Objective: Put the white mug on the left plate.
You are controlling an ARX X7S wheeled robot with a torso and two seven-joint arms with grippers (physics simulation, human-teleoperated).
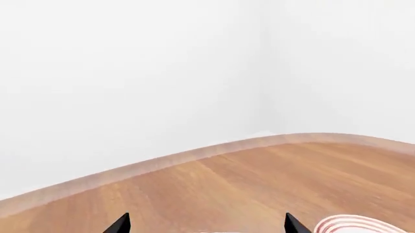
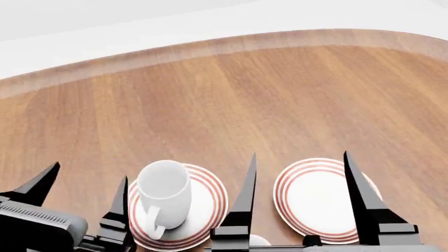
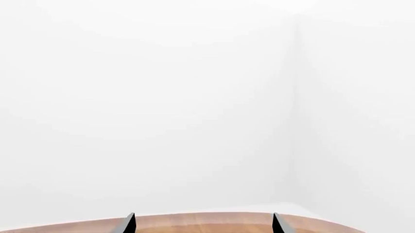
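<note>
1. Two pairs of black jaws stand wide apart and hold nothing: the left gripper [image 2: 87, 178] has its tips on either side of the left rim of the left plate [image 2: 210, 197], and the right gripper [image 2: 299, 156] straddles the other plate [image 2: 315, 199].
2. Upright on the left plate stands the white mug [image 2: 164, 191], its handle toward the robot, clear of the left gripper's fingers.
3. Just right of the left plate lies the other plate, apart from it.
4. Both plates rest on the wooden table [image 2: 231, 100], near its front edge; a white wall rises behind.
</note>
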